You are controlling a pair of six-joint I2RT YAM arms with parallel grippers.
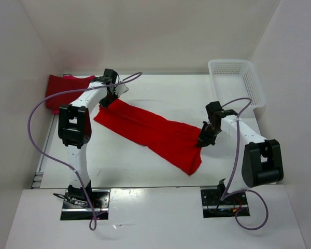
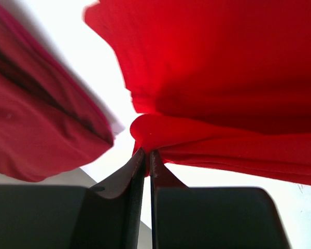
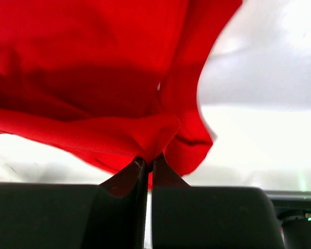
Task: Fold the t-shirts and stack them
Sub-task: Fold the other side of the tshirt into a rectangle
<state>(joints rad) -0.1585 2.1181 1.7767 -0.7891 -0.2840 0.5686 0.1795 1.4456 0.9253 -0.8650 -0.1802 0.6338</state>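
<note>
From above I see a bright red t-shirt (image 1: 155, 132) stretched in a long diagonal band across the white table (image 1: 145, 174), running from the far left towards the near right. My left gripper (image 1: 106, 104) is at its far-left end. In the left wrist view the black fingers (image 2: 129, 176) stand almost together with only a thin slit between them, pinching a rounded fold of the shirt at their tips. My right gripper (image 1: 203, 141) is at the shirt's right edge, clenched tight on a bunched fold of the cloth. A darker red pile (image 1: 62, 88) of folded cloth lies in the far-left corner, just beside the left gripper. A white mesh basket (image 1: 251, 78) sits at the far right
</note>
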